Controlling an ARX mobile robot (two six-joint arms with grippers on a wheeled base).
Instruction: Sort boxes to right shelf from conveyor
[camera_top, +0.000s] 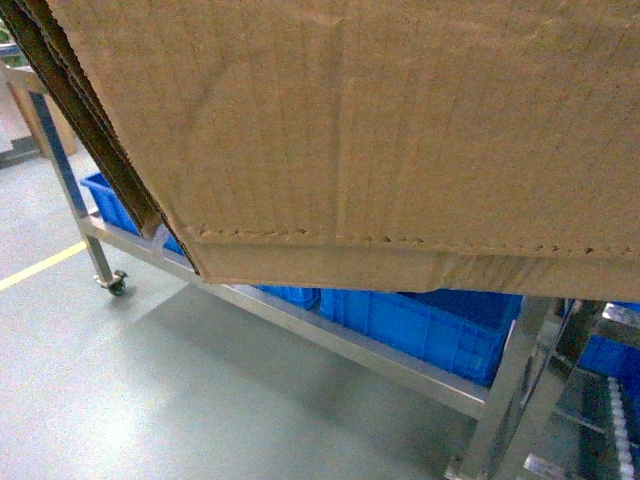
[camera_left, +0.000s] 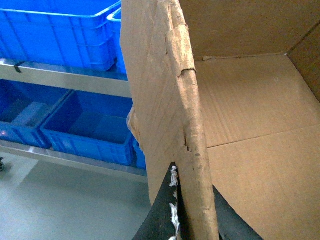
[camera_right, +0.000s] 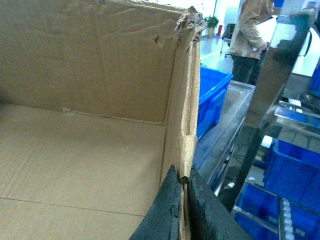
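Carton (camera_top: 380, 130) fills upper frame, carried tilted over shelf (camera_top: 400, 360). Left gripper (camera_left: 187, 215) and right gripper (camera_right: 184, 210) each pinch opposite carton walls, two-sided hold steadies bulky load.

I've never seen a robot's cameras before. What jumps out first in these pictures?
A big brown cardboard carton fills most of the head view, tilted in the air. Each wrist view shows a black gripper pinching one of its ragged walls: the left gripper on one side, the right gripper on the other. Behind it, bright blue plastic bins sit on a steel rack, and a person stands far back in the right wrist view.
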